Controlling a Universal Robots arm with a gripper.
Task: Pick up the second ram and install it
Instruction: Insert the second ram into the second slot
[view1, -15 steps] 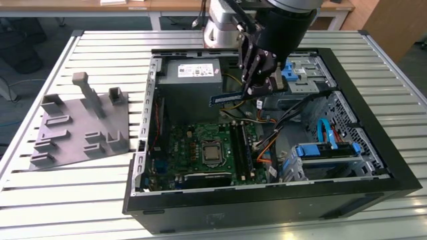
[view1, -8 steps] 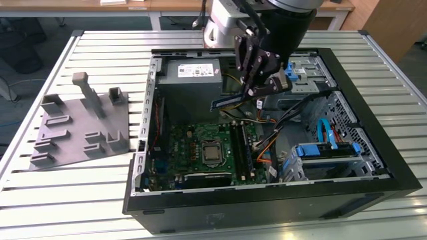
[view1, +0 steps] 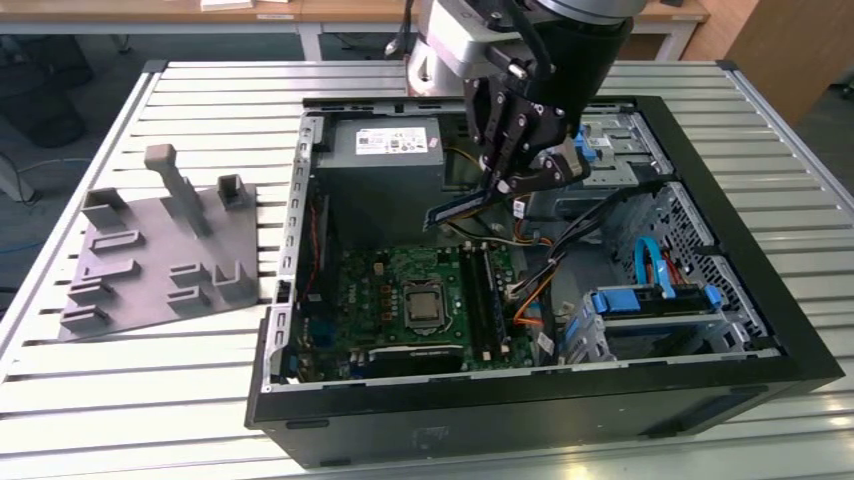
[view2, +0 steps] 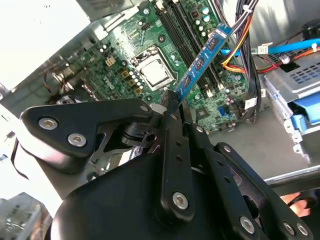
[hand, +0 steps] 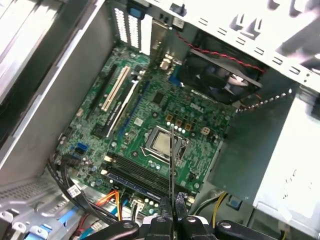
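Holding the second ram (view2: 202, 57) by 1 end, the gripper (view2: 172, 102) was clamped tight on it. The stick hung tilted above the black memory slots (view1: 483, 292) inside the case (view1: 534, 405). Judged mid-carry, not seated; seating would need its edge squared with a free slot.

One ram (view2: 202, 57), one case (view1: 534, 412) (one gripper (view2: 176, 104))

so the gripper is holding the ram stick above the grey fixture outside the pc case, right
Not quite. The gripper does hold the ram stick, but above the motherboard inside the pc case. The grey fixture lies outside the case, toward the exterior view's left. The exterior view shows this.
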